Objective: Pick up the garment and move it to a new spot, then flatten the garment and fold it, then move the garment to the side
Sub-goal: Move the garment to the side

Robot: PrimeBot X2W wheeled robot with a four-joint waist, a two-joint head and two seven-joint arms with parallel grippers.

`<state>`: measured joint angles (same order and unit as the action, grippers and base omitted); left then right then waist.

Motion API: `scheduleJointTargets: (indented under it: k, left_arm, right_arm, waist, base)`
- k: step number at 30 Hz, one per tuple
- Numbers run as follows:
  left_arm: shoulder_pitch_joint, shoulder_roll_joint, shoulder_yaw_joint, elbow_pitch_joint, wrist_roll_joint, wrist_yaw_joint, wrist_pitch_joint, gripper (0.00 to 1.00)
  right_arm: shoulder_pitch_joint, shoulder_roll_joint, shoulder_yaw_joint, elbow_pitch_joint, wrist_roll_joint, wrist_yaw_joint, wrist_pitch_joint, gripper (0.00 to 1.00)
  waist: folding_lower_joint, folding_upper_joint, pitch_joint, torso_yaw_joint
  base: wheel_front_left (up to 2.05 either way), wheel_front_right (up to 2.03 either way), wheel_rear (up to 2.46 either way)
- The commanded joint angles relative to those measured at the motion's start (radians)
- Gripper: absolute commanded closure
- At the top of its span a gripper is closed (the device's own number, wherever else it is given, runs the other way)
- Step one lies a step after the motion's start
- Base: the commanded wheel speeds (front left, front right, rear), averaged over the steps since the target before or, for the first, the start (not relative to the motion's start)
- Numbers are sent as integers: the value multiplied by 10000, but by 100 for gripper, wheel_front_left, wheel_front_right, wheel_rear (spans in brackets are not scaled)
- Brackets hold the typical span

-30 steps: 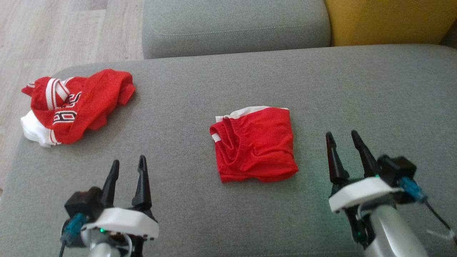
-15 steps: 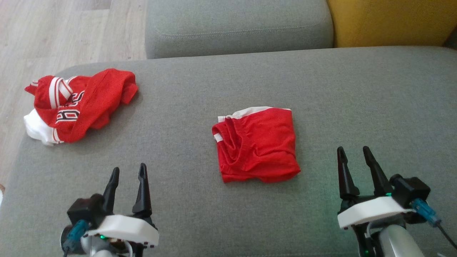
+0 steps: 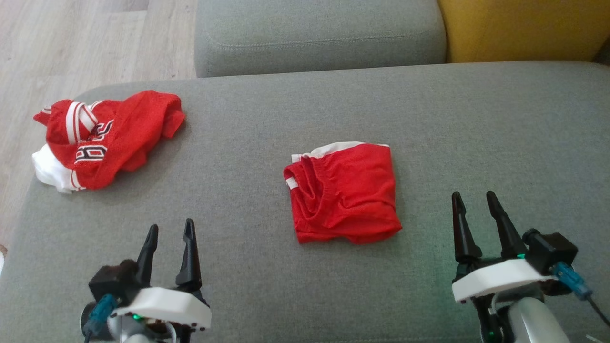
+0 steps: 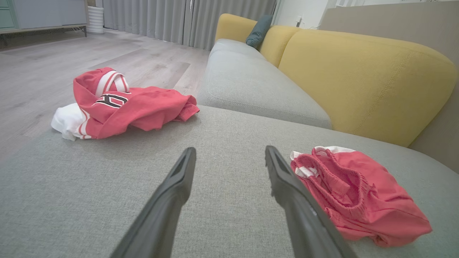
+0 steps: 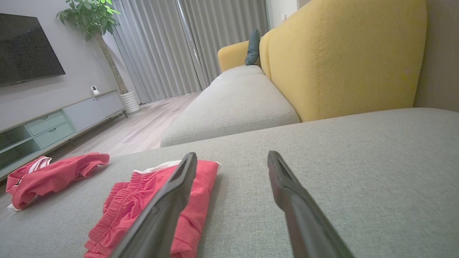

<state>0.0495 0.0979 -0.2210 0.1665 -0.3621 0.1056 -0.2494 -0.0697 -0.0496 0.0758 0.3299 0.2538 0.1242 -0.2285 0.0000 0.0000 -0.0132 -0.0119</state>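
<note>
Two red garments lie on the grey sofa seat. A folded red garment with white trim rests flat in the middle. A crumpled red and white jersey sits at the seat's far left edge. My left gripper is open and empty, hovering near the front edge, left of the folded garment. My right gripper is open and empty, off the folded garment's right side and touching nothing.
A second grey cushion lies beyond the seat, with a yellow backrest at the far right. Wooden floor runs along the left, just past the jersey. Bare seat spreads to the right of the folded garment.
My right gripper has drawn back toward me, away from the folded garment. The left gripper and both garments have stayed where they were; the camera shifted slightly.
</note>
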Motion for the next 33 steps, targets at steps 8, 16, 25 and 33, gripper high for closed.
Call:
scheduleJointTargets:
  k: [8,16,25,33]
  left_arm:
    - [-387,-18,376,-250,148,-28,-124,0]
    - [-569,-155,328,-272,123,-88,-124,0]
    - [-983,-378,219,-173,68,-220,-124,0]
    - [-1174,-454,249,-56,50,-291,-124,0]
  right_arm:
    - [-208,-7,162,-353,80,65,97,0]
    - [-1371,-7,-36,-110,-33,65,1552,0]
    - [-3583,-8,150,1163,-44,65,4285,0]
    - [-4226,-313,166,2467,540,65,5932,0]
  waist:
    - [0,0,53,2]
    - [0,0,510,204]
    - [0,0,1275,851]
    - [0,0,1673,1527]
  base:
    - [0,0,0]
    - [0,0,0]
    - [0,0,0]
    - [0,0,0]
